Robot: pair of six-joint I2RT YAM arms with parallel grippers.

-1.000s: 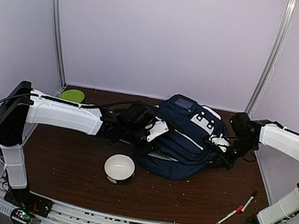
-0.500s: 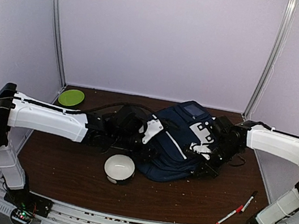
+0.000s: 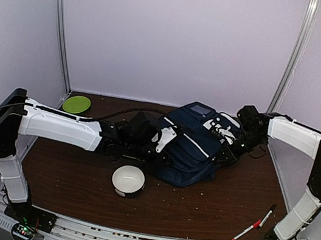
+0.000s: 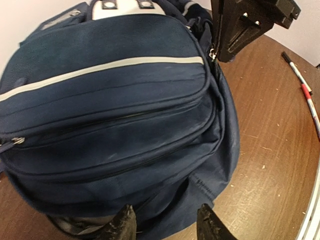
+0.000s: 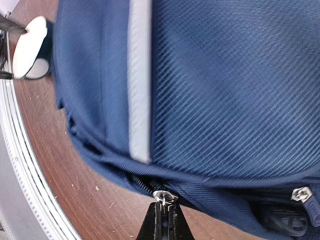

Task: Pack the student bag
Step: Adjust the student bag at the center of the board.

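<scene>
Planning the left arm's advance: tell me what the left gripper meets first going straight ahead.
The large navy-blue fabric backpack: the left gripper points at its lower edge, seemingly very close, though depth is unclear.

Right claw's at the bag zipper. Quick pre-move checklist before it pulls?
1. Right claw shut on the zipper pull: ok.
2. Left claw bracing the student bag: cannot tell. Fabric lies between its parted fingers, but a firm grip doesn't show.
3. Compartment open for packing: not ok. No open mouth shows in any view.
4. White bowl clear of the bag: ok, it sits apart on the near side.
5. Markers clear of both arms: ok, they lie near the right arm's base, untouched.
</scene>
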